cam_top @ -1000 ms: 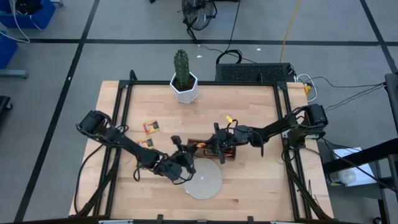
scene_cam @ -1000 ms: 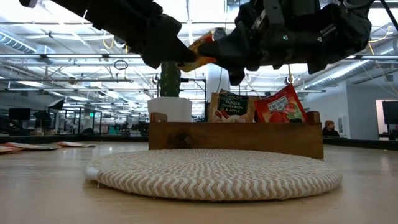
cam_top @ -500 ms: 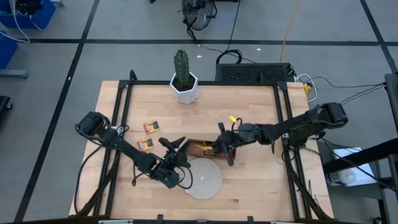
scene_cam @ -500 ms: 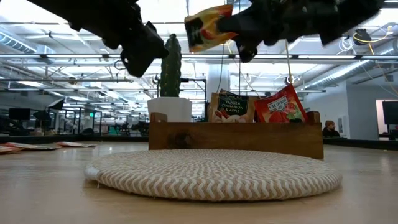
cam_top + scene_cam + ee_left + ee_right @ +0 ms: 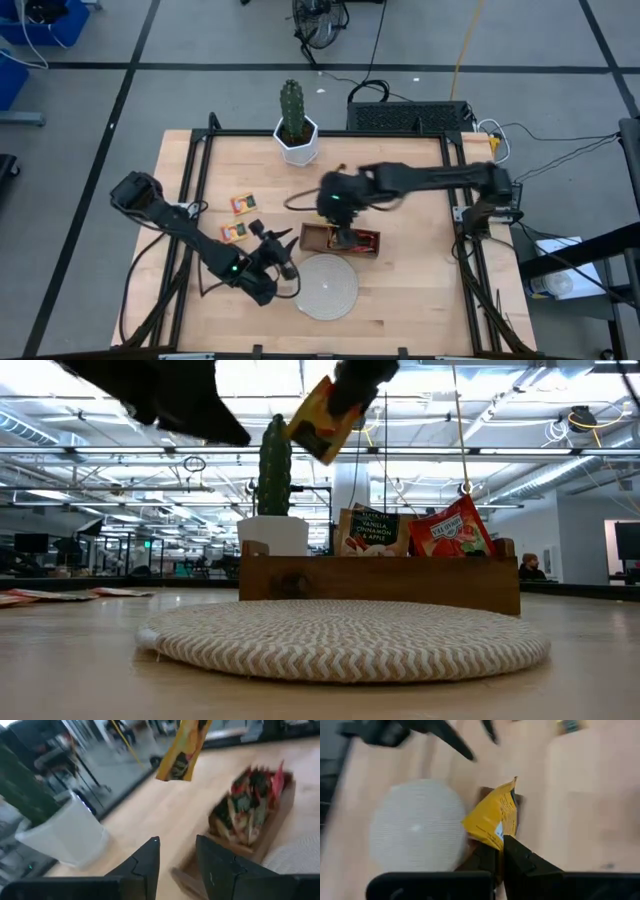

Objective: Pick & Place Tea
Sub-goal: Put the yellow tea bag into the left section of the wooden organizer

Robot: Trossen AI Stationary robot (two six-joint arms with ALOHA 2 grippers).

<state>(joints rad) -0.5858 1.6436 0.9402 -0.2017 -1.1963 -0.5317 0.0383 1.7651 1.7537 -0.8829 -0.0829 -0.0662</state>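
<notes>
Right gripper [image 5: 501, 851] is pinching a yellow tea sachet [image 5: 493, 815] by one edge, its two dark fingers pressed together on the wrapper. In the low view this sachet [image 5: 324, 420] is hanging tilted, well above the table and above the left end of the wooden tray [image 5: 380, 581]. In the high view the right gripper [image 5: 336, 198] is reaching in from the right side and sitting just behind the tray [image 5: 340, 240], on the cactus side.

Several more sachets are standing upright in the tray, among them a green-topped one [image 5: 368, 530] and a red one [image 5: 451, 529] leaning beside it. The round woven disc [image 5: 326, 286] is lying just in front of the tray; whether they are touching cannot be told.

Left gripper [image 5: 176, 852] is hovering with its fingers spread apart and nothing between them. In the high view it [image 5: 281, 254] is sitting at the disc's left edge, near the tray's left end.

Two loose sachets are lying flat on the table to the left: one [image 5: 243, 203] farther back, one [image 5: 234, 232] closer to the left arm. A potted cactus [image 5: 294, 122] in a white pot is standing at the table's far edge.
</notes>
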